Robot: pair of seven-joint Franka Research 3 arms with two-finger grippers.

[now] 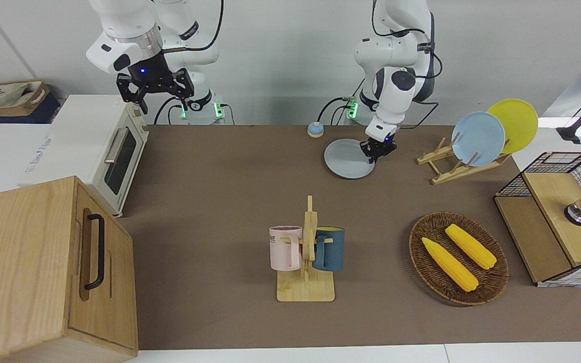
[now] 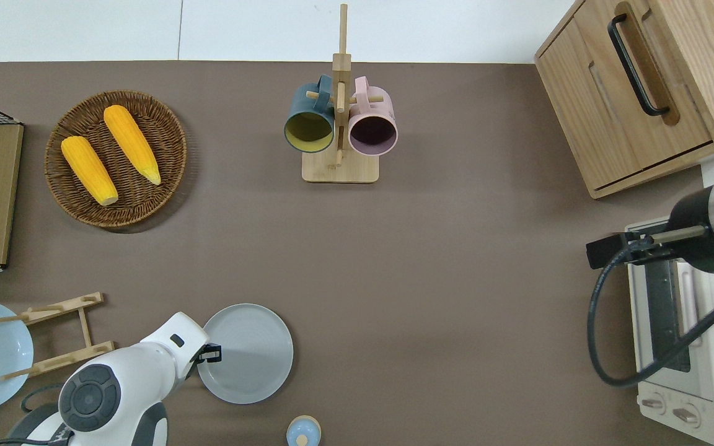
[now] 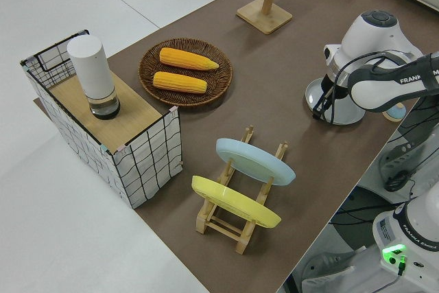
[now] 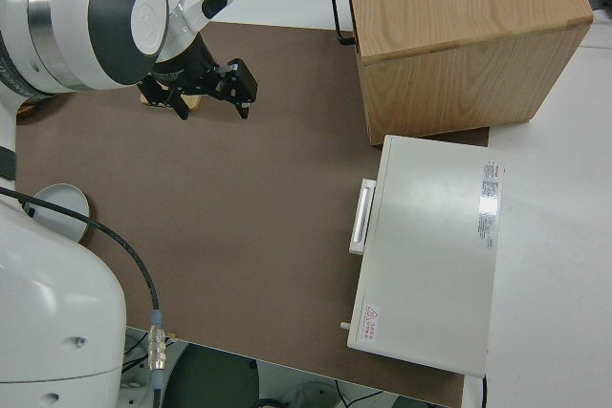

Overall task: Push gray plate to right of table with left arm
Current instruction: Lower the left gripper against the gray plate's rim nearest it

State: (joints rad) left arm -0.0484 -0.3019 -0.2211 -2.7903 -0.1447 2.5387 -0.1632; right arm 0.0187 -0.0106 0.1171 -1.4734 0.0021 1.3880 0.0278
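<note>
1. The gray plate (image 2: 248,353) lies flat on the table (image 2: 456,279), in the lower left part of the overhead frame, between the wooden plate rack (image 2: 59,337) and the small blue bell (image 2: 303,430).
2. The left gripper (image 1: 375,151) is low at the plate's rim, on the side toward the rack; I cannot tell how wide its jaws are.
3. The left arm bends down steeply from its base to the plate.
4. The right gripper (image 1: 155,91) is parked, its jaws spread wide and holding nothing.
</note>
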